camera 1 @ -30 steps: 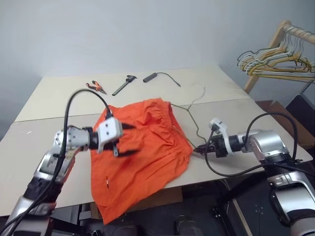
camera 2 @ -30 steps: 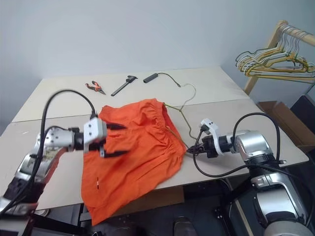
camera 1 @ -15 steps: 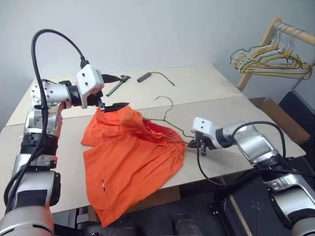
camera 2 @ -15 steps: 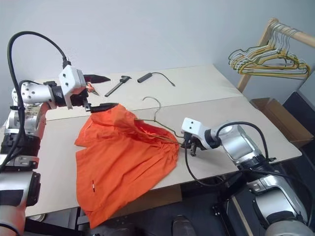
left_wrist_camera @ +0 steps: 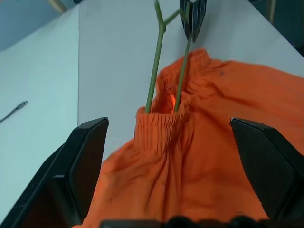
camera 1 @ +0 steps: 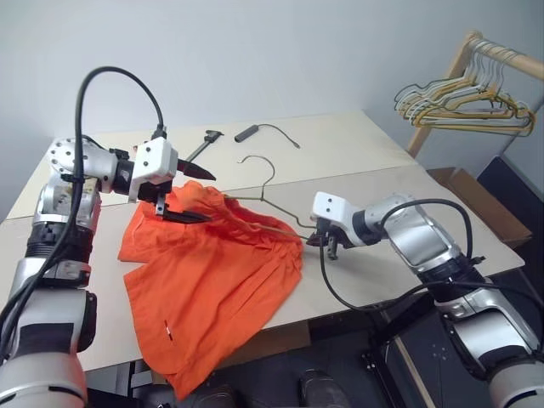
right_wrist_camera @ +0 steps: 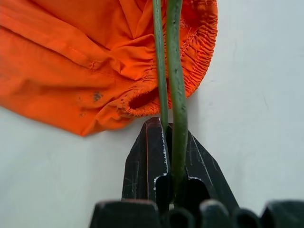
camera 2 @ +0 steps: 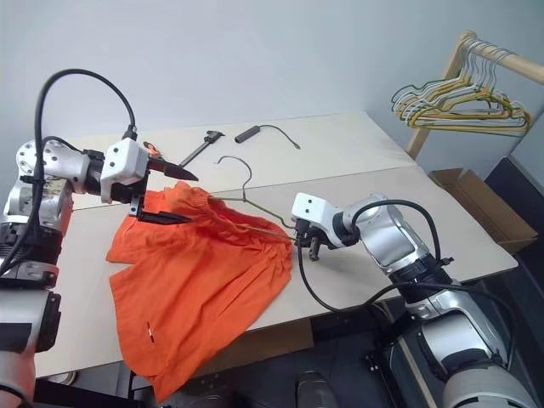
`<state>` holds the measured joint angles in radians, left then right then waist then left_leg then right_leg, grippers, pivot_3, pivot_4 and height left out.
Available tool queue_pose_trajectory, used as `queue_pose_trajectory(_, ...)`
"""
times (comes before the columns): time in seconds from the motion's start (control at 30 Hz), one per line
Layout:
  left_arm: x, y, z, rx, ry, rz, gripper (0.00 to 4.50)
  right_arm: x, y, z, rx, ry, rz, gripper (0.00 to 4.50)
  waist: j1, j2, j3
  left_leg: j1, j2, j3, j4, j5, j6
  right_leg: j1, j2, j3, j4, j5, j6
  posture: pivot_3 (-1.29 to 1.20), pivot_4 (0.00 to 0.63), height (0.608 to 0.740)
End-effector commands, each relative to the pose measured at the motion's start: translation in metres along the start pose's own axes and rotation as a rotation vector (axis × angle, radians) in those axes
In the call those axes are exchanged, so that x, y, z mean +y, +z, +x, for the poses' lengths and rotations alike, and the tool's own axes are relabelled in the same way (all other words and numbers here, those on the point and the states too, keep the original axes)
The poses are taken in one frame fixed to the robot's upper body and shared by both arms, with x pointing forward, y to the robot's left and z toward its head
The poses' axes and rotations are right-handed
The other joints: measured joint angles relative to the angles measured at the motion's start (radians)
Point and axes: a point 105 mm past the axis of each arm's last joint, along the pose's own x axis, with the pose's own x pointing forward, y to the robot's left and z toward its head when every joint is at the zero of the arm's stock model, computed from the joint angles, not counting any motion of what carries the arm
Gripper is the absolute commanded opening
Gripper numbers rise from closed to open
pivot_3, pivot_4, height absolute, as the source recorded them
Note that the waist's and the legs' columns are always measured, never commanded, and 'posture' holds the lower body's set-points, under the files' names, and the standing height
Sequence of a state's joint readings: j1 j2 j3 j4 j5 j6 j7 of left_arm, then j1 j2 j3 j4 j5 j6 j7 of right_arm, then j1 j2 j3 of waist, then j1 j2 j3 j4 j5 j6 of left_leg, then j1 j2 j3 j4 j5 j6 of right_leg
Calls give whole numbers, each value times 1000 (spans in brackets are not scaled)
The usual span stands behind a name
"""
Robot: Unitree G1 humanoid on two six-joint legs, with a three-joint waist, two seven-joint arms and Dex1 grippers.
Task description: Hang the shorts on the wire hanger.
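Table (camera 1: 374, 161) — pale, bearing all items. Shorts (camera 1: 212, 280), orange, spread on its front, one leg over the edge. Wire hanger (camera 1: 263, 200), left end tucked into the waistband, hook raised. Right gripper (camera 1: 319, 240) — fingers clamped on hanger. Left gripper (camera 1: 189, 194) — fingers wide, above shorts.

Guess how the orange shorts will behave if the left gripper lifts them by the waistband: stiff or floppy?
Probably very floppy: the shorts lie crumpled on the table, one leg drooping over its front edge. Likely light, since the thin wire hanger threaded through the waistband props up a bunch of it. The gathered waistband may stretch rather than lift cleanly.
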<state>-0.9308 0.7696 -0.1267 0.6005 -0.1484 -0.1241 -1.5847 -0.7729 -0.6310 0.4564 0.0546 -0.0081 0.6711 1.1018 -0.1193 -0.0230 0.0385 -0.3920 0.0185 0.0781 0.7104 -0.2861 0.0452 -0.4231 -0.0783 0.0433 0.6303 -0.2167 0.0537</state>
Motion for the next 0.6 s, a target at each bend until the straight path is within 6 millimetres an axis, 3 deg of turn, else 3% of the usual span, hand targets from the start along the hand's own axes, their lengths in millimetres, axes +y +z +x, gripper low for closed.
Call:
queue_pose_trajectory(0.03,9,3,3,43,-14,53,4065,-2,18,-10,-42,-22,-89,0,1,0,0,0,0,0,0,0,0,0,0,0,0,0,0,-77,0,740)
queue_pose_trajectory(0.27,10,-3,16,52,-65,46,4065,2,27,-14,-58,-12,-116,0,-2,0,0,-1,0,0,1,0,0,-1,0,0,0,0,0,-96,0,740)
queue_pose_trajectory(0.37,11,-3,18,35,-61,40,3478,2,27,-16,-57,-15,-123,0,-3,0,0,-1,0,0,1,0,0,-1,0,0,0,0,0,-101,0,740)
queue_pose_trajectory(0.6,10,-3,20,28,-73,33,1159,1,19,-14,-26,-28,-124,0,-4,0,0,-2,0,0,1,-1,1,-1,0,0,1,0,0,-103,0,740)
